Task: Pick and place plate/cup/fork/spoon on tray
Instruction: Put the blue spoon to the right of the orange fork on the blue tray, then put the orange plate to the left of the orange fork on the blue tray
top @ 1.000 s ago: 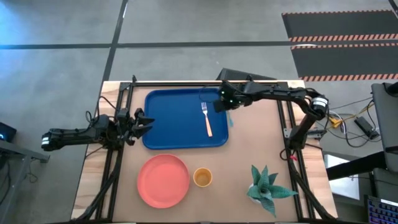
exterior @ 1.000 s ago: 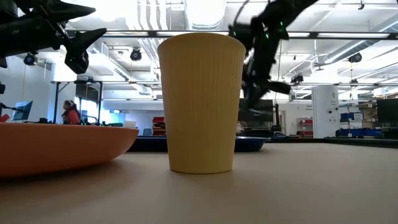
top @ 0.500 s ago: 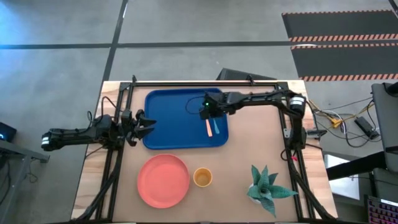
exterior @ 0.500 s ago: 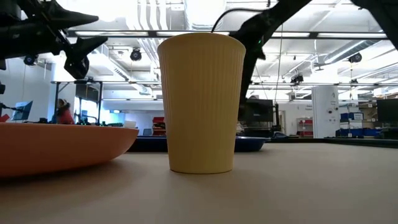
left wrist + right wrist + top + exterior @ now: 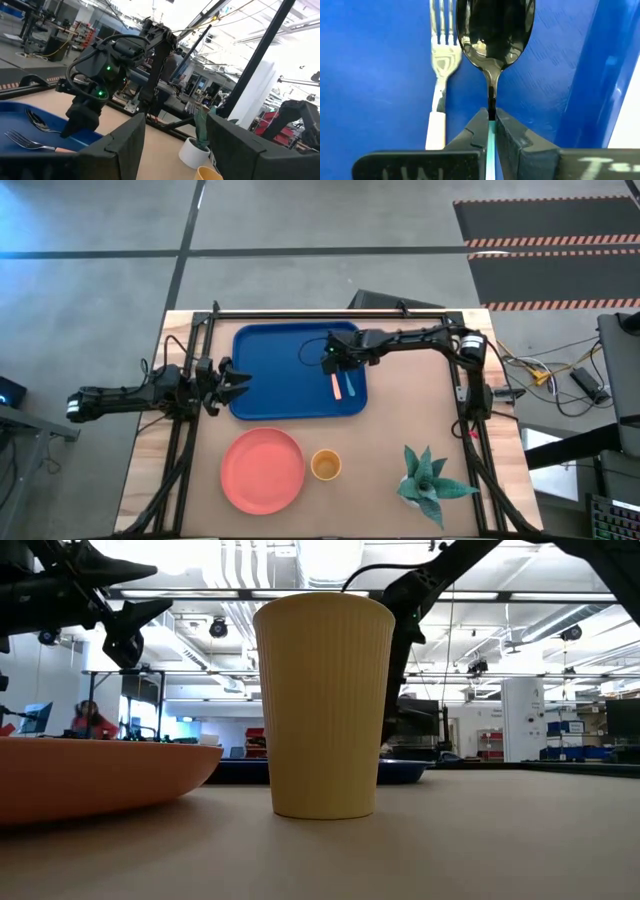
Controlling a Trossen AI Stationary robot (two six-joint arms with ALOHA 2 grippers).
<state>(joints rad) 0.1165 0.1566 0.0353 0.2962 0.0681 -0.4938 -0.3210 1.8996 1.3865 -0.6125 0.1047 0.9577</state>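
Right tool: the right tool was down over the blue tray, near its right side; fingers pinched tight on the spoon by its teal handle, dark bowl pointing ahead, right beside the fork
Spoon: low over the tray floor, parallel to the fork; whether it touched the tray could not be told
Fork: the fork lay flat in the tray, orange handle toward the near rim; tines just beside the spoon's bowl
Left tool: the left tool hung at the tray's left edge, fingers half open, holding nothing
Plate: the pink plate sat on the table, in front of the tray, clear of it
Cup: the yellow cup stood upright just beside the plate, to its right; from the low view it filled the middle of the shot
Plant: a small potted plant stood at the table's front right, well apart from the cup
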